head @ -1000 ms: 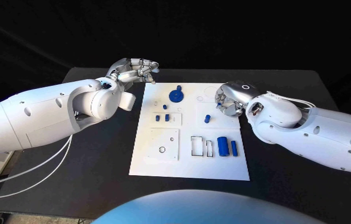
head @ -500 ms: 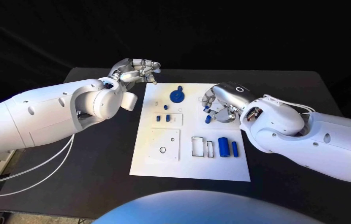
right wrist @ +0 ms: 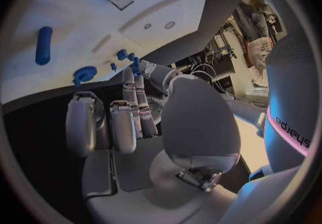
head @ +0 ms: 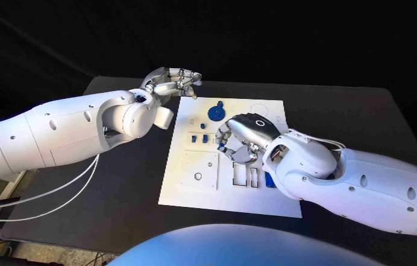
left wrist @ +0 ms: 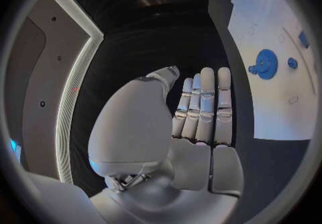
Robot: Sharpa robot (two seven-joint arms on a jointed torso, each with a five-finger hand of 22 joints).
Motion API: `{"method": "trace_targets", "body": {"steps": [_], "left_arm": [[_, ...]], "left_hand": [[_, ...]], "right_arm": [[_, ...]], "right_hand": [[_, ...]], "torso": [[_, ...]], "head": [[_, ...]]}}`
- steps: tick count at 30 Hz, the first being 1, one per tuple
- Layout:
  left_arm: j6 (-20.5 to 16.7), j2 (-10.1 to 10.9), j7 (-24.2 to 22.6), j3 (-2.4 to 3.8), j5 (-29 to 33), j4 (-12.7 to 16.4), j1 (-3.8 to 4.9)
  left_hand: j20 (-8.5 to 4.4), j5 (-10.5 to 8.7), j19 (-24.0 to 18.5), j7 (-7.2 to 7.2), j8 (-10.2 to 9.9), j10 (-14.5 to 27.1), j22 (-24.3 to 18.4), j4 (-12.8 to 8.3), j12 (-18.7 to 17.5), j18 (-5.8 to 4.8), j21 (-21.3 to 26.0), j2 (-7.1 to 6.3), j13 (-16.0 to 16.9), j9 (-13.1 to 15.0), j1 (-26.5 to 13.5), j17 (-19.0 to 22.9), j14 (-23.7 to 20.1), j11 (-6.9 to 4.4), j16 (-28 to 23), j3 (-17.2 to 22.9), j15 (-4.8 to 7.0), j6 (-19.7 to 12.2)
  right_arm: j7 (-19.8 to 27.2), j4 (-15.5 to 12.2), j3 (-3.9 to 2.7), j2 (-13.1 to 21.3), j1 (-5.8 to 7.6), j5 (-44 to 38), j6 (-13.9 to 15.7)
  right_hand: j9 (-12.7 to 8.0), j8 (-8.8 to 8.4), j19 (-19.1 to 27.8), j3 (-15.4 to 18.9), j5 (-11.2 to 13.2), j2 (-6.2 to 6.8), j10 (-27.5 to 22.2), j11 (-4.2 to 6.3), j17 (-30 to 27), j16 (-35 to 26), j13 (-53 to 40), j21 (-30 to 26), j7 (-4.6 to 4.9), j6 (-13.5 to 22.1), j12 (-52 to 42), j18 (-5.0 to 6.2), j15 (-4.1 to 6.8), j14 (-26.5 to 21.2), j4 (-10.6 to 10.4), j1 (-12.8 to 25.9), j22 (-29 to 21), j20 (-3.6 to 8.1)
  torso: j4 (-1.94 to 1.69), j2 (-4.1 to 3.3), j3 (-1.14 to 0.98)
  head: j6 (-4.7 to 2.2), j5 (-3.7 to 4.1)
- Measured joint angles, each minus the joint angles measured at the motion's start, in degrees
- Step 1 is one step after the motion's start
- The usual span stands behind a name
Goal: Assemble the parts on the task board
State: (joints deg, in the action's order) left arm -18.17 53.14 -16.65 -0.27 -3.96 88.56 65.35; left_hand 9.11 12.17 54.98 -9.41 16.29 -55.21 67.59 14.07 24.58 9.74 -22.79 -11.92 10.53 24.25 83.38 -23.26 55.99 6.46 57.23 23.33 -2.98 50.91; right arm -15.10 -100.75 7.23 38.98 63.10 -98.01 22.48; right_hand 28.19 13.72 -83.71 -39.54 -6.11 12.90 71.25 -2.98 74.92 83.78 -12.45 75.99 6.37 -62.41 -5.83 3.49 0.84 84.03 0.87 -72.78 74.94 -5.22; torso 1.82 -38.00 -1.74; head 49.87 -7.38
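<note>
Two robot hands are in play. The right robot hand (head: 239, 136) has travelled from the right margin of the white rectangular task board (head: 187, 184) to its middle, fingers curled down over the small blue plastic parts (head: 202, 137) there; it has already picked one up. It pinches that part between its fingertips. The left robot hand (head: 176, 81) remains raised over the black bench (head: 122, 181) beside the board's far corner, fingers loosely apart, holding nothing. The blue toothed gear (head: 216, 111) stands near the board's far edge.
</note>
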Motion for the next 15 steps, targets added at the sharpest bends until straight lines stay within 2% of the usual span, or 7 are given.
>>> {"method": "trace_targets", "body": {"steps": [7,15], "left_arm": [[0.06,-0.4,0.01,0.0,-0.16,-0.06,0.0],[0.14,-0.77,0.01,0.0,-0.63,-0.09,0.01]], "left_hand": [[0.0,0.0,0.0,0.0,0.0,0.0,-0.06,0.0,0.0,0.0,0.0,-0.24,-0.06,0.0,-0.24,0.05,0.0,0.0,0.0,0.0,0.0,0.0],[0.0,0.0,0.0,0.0,0.0,0.0,-0.06,0.0,0.0,0.0,0.0,-0.24,-0.06,0.01,-0.23,0.05,0.0,0.0,0.0,0.0,0.0,0.0]], "right_arm": [[0.69,1.88,0.17,-2.16,-2.2,0.07,-0.08],[1.2,3.41,0.23,-3.71,-3.54,0.07,-0.06]], "right_hand": [[-0.01,0.0,0.0,-0.15,0.0,-0.01,0.0,0.0,0.0,0.0,0.02,0.0,0.0,0.01,0.06,0.0,0.0,0.0,0.15,0.02,0.0,0.0],[0.07,-0.01,0.0,-0.16,-0.67,-0.23,-0.01,-0.01,-0.01,0.0,-0.01,-0.23,0.19,0.19,0.13,0.0,0.0,0.0,0.16,0.24,-0.01,0.0]], "torso": [[0.03,-0.05,-0.01],[0.04,-0.09,-0.05]], "head": [[0.12,-0.7],[0.13,-1.59]]}}
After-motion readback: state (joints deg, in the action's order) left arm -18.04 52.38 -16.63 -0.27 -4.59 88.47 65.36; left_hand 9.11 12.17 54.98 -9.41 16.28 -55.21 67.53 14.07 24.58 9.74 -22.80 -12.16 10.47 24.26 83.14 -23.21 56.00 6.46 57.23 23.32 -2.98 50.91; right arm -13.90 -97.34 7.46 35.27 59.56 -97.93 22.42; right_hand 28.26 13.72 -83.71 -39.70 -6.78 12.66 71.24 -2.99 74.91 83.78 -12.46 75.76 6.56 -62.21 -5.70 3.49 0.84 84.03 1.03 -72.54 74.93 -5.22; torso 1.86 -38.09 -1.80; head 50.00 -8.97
